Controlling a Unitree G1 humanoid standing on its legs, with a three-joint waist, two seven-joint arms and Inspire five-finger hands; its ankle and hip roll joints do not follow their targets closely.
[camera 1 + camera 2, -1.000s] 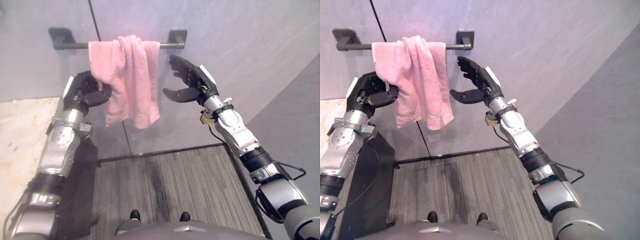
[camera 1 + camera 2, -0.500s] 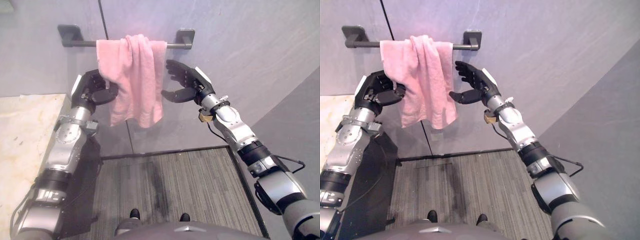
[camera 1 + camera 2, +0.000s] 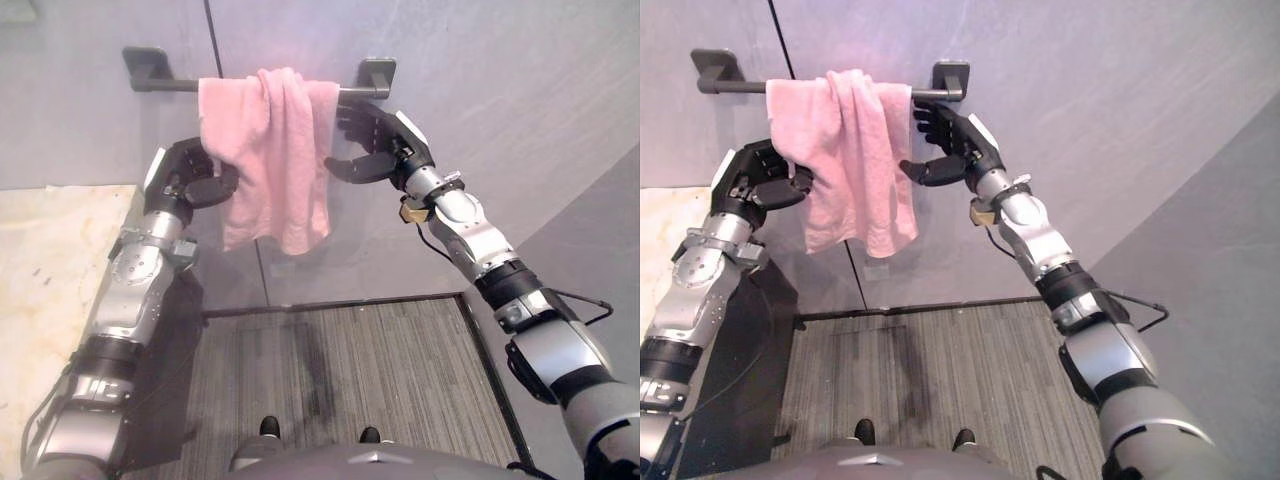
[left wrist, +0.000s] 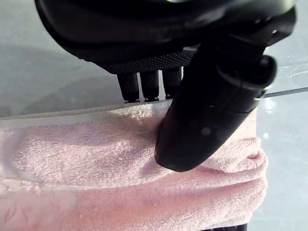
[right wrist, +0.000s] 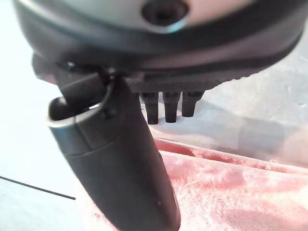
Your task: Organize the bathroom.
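**Towel on bar, both hands at it**

Pink towel (image 3: 268, 150) hung bunched over the dark wall bar (image 3: 165, 85), toward its right end, w/ loose folds trailing down the grey wall (image 3: 500, 90). My left hand (image 3: 186, 177) was at the towel's left edge below the bar, thumb and fingers pinching the cloth. My right hand (image 3: 375, 145) sat just beside the towel's right edge, near the bar's right bracket (image 3: 376, 72), fingers spread, thumb out, gripping nothing. Striped floor (image 3: 350, 370) below.
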